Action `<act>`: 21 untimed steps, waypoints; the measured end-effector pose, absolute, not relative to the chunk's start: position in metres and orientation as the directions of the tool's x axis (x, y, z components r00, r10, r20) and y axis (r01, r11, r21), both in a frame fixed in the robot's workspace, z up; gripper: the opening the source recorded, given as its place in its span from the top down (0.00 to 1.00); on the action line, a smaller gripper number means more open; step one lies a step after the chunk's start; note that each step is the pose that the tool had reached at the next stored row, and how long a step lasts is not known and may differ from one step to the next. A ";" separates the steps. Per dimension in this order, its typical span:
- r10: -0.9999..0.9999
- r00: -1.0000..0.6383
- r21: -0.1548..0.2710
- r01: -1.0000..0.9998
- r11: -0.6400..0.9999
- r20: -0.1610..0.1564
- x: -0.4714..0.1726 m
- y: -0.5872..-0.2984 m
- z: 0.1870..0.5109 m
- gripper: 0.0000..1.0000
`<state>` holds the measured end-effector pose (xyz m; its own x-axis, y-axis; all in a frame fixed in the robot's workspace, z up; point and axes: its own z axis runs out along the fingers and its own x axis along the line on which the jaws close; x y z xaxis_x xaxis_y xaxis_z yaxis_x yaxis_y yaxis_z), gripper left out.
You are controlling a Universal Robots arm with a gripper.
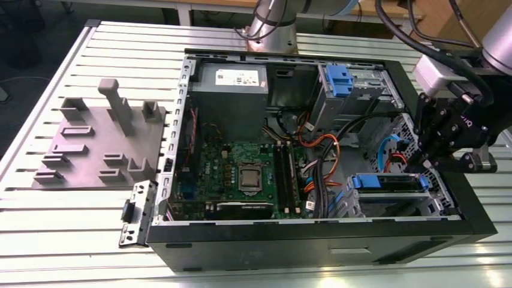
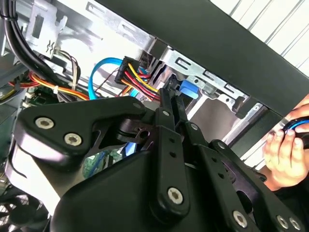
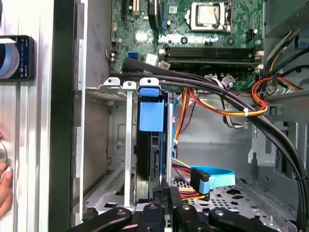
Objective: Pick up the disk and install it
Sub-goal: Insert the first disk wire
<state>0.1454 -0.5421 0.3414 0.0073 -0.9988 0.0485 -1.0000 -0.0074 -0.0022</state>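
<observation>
Disk (image 3: 150, 145) sits edge-on in the drive cage (image 3: 108, 140), blue carrier tab up. Gripper (image 3: 166, 193) fingers narrow, close together beside the disk's lower edge.

A slatted metal table (image 1: 48, 240) carries the open computer case (image 1: 320, 240) and a grey fixture block (image 1: 100, 144)

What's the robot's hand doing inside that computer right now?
Hand low at the drive cage, fingers together. Disk in blue bracket seated in the cage slot. Cables bunched beside it; a person's hand outside the case.
</observation>
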 end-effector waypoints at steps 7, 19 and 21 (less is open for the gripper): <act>-0.999 0.009 -0.031 -0.999 -0.010 0.047 0.136 -0.544 0.340 0.84; -0.999 0.009 -0.040 -0.999 -0.010 0.045 0.125 -0.545 0.340 0.84; -0.999 0.009 -0.040 -0.999 -0.010 0.045 0.125 -0.545 0.340 0.84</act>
<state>0.1252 -0.5451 0.3403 0.0086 -0.9990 0.0450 -0.9991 -0.0104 -0.0403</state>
